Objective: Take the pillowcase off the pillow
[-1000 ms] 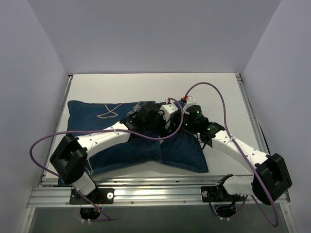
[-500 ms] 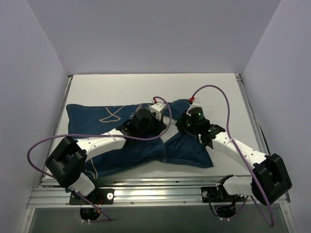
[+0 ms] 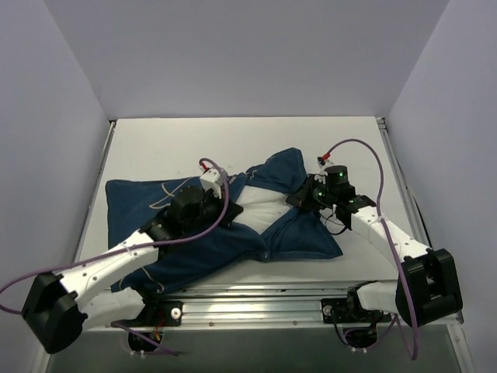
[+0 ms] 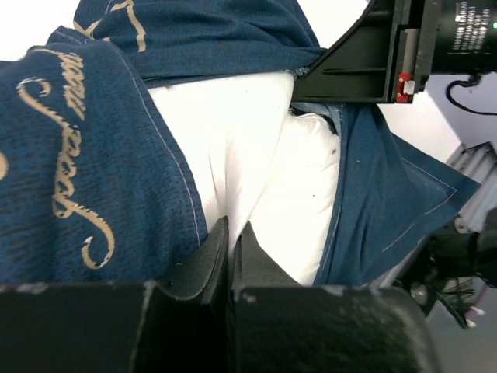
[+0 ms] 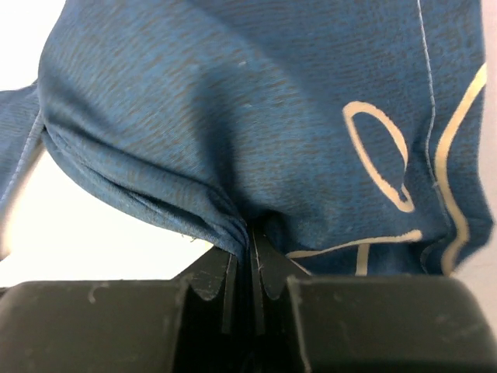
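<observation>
The navy pillowcase with pale line drawings lies across the table, still around most of the pillow. Its mouth gapes at the middle, where the white pillow shows. My left gripper is at that gap, shut on a fold of the white pillow, with the pillowcase beside its fingers. My right gripper is to the right of the gap, shut on a bunched edge of the pillowcase and holding it raised off the pillow. In the left wrist view the right gripper pinches the navy edge above the pillow.
White walls close in the table on the left, back and right. An aluminium rail runs along the near edge. Purple cables loop above both arms.
Both grippers have shut. The left arm drew back to the left and the right one moved right, so the pillowcase mouth has spread and white pillow now shows.
</observation>
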